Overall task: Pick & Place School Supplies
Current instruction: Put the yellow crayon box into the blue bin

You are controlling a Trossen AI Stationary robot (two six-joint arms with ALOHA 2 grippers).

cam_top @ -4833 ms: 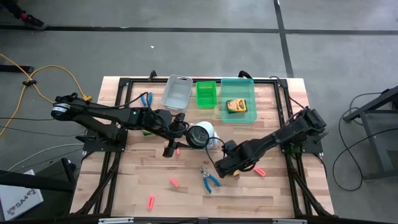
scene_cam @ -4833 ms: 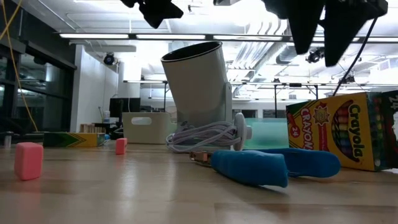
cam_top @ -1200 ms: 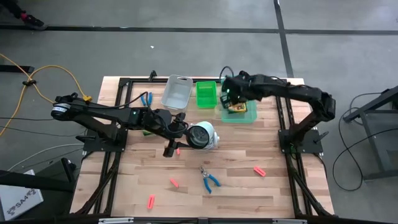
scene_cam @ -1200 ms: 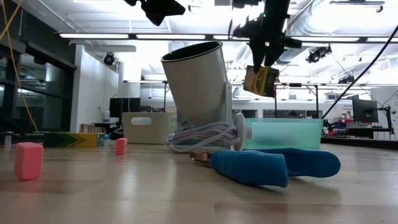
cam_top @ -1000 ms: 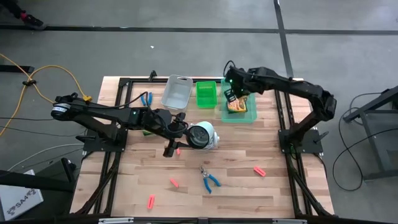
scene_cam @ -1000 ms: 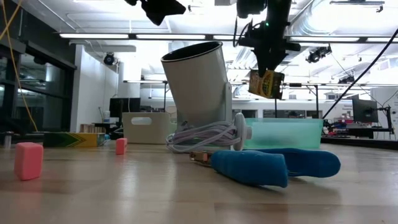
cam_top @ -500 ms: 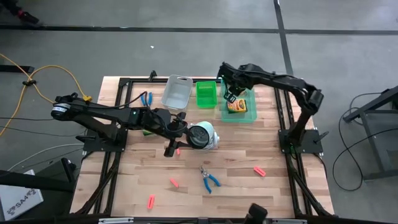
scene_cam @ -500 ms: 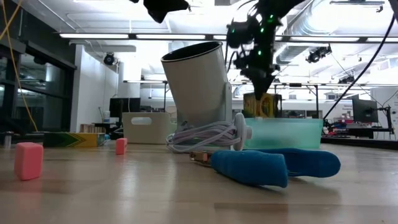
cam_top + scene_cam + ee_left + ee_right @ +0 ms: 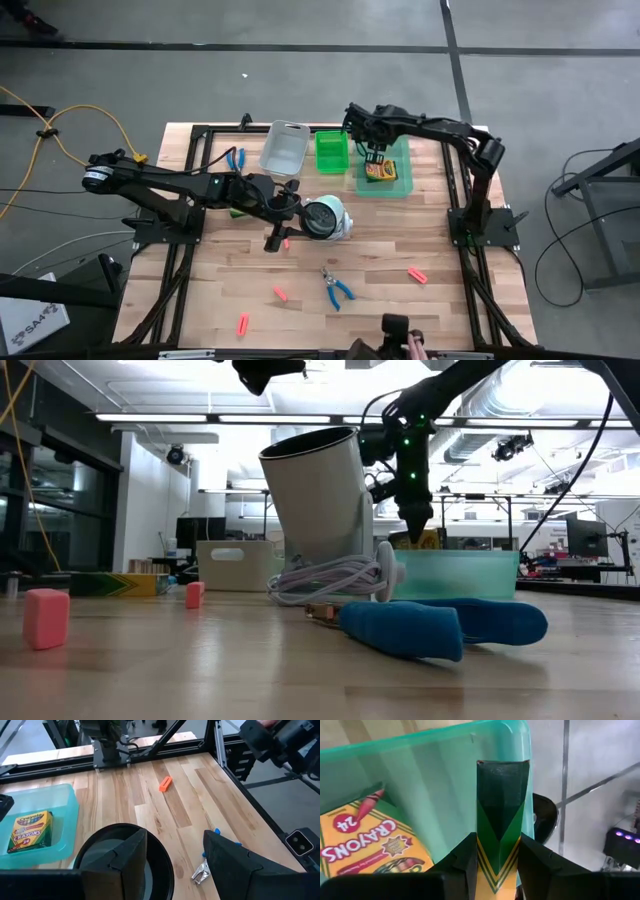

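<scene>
Two green-and-yellow cardboard crayon boxes: one (image 9: 377, 171) lies in the teal plastic bin (image 9: 398, 180), upper middle of the high view. The right claw (image 9: 495, 857) pinches the other (image 9: 500, 810) upright inside that bin; a second ago it hung higher. Four red-pink stubs (image 9: 417, 274), two blue-handled scissors (image 9: 336, 287). The left claw (image 9: 172, 852) is half open, empty, over the round white object (image 9: 326, 217). Only the right wrist view shows the grip clearly.
</scene>
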